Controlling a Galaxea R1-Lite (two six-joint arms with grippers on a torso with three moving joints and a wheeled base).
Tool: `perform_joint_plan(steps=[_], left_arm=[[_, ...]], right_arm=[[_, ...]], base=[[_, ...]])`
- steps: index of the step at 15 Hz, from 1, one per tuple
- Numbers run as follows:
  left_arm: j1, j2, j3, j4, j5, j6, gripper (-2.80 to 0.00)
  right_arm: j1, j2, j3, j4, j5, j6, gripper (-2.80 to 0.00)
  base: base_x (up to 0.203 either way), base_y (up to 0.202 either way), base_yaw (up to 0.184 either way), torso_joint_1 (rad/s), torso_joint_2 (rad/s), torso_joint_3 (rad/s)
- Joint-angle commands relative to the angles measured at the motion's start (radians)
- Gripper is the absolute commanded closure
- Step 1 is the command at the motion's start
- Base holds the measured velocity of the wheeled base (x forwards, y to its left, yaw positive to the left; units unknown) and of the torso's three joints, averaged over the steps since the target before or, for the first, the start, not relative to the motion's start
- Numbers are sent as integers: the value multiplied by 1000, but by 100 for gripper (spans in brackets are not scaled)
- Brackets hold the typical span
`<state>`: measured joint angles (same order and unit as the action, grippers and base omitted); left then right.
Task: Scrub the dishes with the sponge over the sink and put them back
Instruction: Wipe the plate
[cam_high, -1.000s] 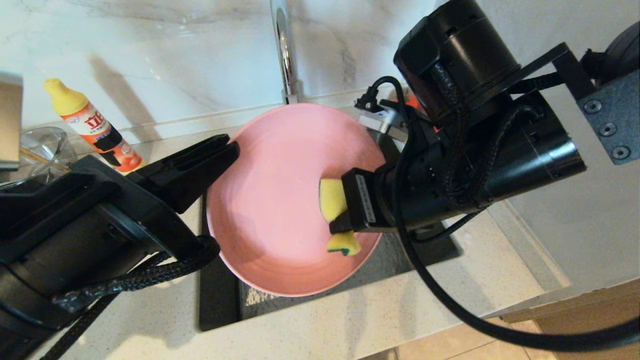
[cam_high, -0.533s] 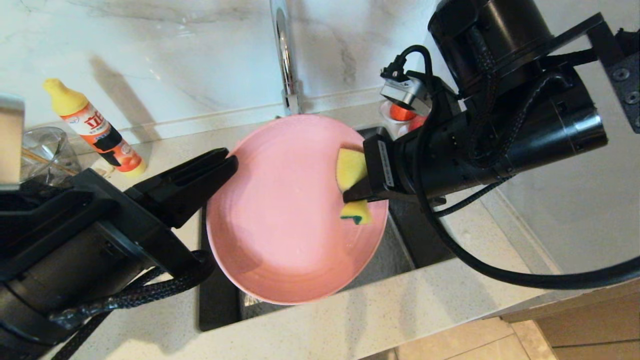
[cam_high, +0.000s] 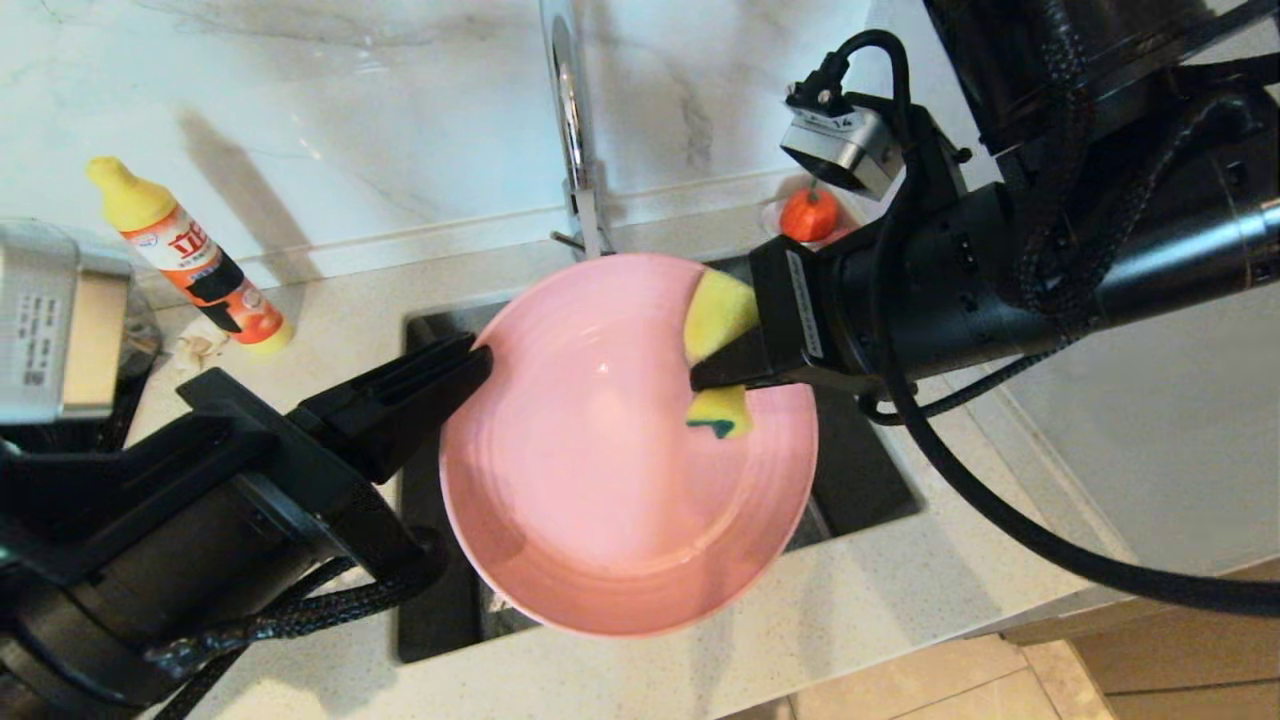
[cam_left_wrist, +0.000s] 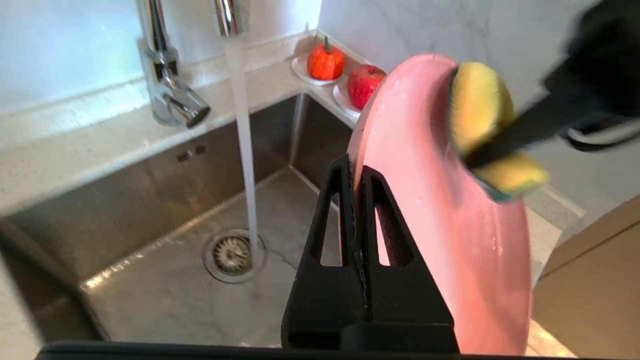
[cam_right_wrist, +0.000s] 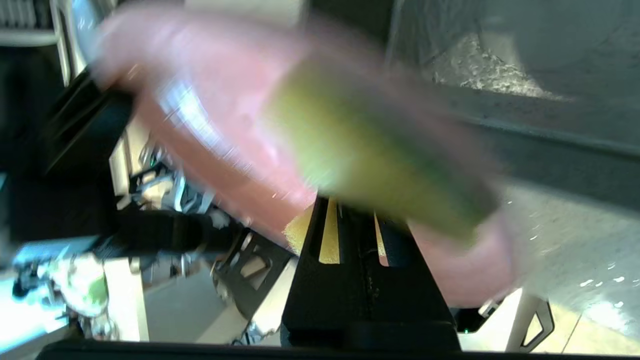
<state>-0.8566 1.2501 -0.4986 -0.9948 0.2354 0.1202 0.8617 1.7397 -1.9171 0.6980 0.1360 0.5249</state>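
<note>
Currently scrubbing: left end effector (cam_high: 470, 365) pinching plate (cam_high: 610, 500) rim, frame centre; right end effector (cam_high: 715, 375) pinching sponge (cam_high: 720, 310). Best pressed flat, swept across, over sink (cam_left_wrist: 150, 280).

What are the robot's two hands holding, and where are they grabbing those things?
The left gripper pinches the pink plate by its rim. The right gripper squeezes the yellow sponge across its middle.

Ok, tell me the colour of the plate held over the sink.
The plate is pink, plain and unpatterned; the head view shows it best.
</note>
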Motion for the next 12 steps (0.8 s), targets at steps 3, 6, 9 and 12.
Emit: perform_joint_plan(steps=[3, 6, 9, 12], left_arm=[[1, 47, -28, -2, 5, -30, 0], [1, 69, -46, 1, 8, -33, 0], [2, 95, -43, 2, 18, -49, 0], [2, 139, -20, 9, 46, -104, 0]], right_arm=[[71, -76, 7, 39, 2, 3, 0], [110, -121, 10, 73, 2, 3, 0], [120, -165, 3, 82, 2, 3, 0], [112, -213, -6, 79, -1, -8, 0]], base=[[0, 0, 0, 0, 0, 0], [0, 0, 0, 0, 0, 0], [0, 0, 0, 0, 0, 0], [0, 0, 0, 0, 0, 0]])
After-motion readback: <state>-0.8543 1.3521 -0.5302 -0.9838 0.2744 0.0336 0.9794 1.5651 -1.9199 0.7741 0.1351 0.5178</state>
